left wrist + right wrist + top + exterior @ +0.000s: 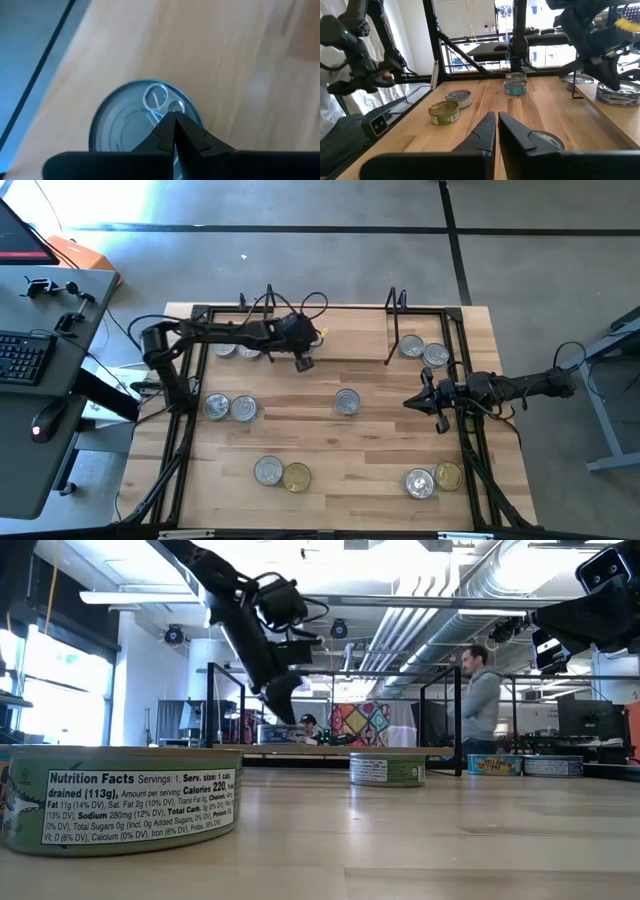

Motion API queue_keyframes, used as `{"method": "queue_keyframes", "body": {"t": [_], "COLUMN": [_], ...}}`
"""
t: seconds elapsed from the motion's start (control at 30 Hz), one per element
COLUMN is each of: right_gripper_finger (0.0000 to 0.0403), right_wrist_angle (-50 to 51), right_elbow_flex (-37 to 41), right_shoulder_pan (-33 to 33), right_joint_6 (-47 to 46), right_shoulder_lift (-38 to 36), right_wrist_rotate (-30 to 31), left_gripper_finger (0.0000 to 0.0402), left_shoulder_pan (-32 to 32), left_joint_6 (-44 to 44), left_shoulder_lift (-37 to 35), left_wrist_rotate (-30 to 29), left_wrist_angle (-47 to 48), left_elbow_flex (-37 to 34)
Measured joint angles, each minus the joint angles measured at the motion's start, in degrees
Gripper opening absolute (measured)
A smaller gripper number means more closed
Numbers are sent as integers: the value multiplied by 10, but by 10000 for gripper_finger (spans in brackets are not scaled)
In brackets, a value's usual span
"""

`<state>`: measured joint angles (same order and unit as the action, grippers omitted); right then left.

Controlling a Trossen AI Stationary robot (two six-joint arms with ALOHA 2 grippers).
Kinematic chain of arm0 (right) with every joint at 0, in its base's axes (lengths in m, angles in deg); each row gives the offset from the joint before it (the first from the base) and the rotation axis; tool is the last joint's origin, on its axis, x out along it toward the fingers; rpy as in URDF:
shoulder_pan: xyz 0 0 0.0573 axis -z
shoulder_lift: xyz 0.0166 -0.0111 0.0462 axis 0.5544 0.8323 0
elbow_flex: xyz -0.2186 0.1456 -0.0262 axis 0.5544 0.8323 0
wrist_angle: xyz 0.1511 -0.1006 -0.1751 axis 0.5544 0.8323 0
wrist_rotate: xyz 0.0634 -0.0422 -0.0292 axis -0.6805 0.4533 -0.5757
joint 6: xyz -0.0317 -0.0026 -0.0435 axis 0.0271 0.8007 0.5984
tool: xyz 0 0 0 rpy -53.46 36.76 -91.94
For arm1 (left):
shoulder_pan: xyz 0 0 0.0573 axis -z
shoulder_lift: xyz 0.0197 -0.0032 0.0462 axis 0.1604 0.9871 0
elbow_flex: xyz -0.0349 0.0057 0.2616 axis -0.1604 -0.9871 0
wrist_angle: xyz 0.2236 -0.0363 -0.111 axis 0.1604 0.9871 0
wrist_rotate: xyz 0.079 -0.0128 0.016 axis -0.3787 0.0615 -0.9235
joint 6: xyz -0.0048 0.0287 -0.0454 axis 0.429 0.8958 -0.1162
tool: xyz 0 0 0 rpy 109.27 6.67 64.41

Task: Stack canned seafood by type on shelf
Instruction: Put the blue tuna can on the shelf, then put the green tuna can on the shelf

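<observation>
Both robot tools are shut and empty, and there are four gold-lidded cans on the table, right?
Not quite. Only two cans have gold lids: one at the front middle and one at the front right, as the high view shows. The rest is right: the left tool and right tool are both shut and empty.

The low light-wood shelf with black wire frames (340, 345) lies along the far edge of the pale wooden bench (330, 440), and two round silver-lidded tins (236, 349) sit just left of its left frame, while two more flat tins (424, 350) lie just right of its right frame. The left gripper (303, 363) hangs above the shelf near the left pair, and the right gripper (418, 401) is at the bench's right side. In front of the shelf a pair of silver tins (230, 407) lies at the left, a single round tin (347, 401) in the middle, and near the front edge a silver and gold pair (281, 474) and another such pair (433, 479) to its right.
</observation>
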<state>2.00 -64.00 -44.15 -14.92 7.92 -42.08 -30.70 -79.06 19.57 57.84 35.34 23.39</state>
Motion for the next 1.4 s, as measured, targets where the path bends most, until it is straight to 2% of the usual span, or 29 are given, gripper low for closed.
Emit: {"method": "queue_keyframes", "body": {"t": [0.27,0.6,0.77,0.97,1.17,1.4], "right_gripper_finger": [12,12,12,12,12,12], "right_wrist_angle": [0,0,0,0,0,0], "right_elbow_flex": [0,0,0,0,0,0], "right_shoulder_pan": [0,0,0,0,0,0], "right_joint_6": [0,0,0,0,0,0], "right_shoulder_lift": [0,0,0,0,0,0], "right_wrist_rotate": [0,0,0,0,0,0], "left_gripper_finger": [0,0,0,0,0,0], "left_shoulder_pan": [-27,-85,-92,-63,-10,68], "left_joint_6": [32,109,132,137,142,80], "left_shoulder_lift": [10,10,12,5,-51,-159], "left_wrist_rotate": [-58,-61,-61,-59,-54,28], "left_wrist_angle": [5,0,-17,-10,-22,-48], "left_elbow_flex": [3,2,1,15,18,-56]}}
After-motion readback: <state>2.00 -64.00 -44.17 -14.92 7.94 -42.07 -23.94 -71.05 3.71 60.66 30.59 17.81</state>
